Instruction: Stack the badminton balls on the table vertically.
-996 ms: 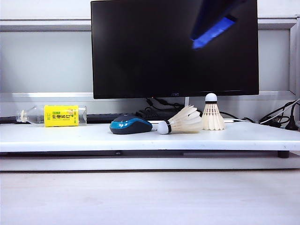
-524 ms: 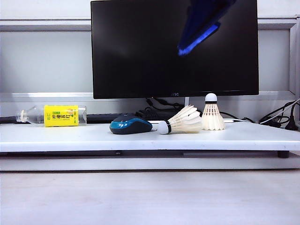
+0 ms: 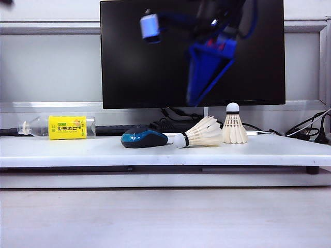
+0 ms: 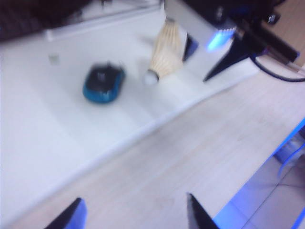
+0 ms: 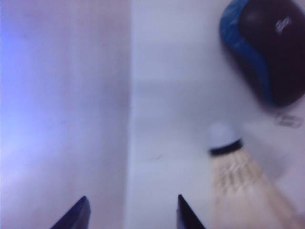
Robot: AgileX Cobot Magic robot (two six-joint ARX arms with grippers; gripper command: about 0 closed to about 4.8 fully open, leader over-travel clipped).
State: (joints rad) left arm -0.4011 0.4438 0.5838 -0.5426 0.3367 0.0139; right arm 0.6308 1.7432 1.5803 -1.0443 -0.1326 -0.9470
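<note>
One shuttlecock point(image 3: 200, 134) lies on its side near the middle of the table point(image 3: 258, 150), cork toward the mouse point(image 3: 144, 138); the second shuttlecock point(image 3: 234, 125) stands upright just beside it, nearer the rear edge. The right hand point(image 5: 131, 210) hovers above them, open and empty. The left hand point(image 4: 133, 212), open and empty, hangs beyond the front edge.
</note>
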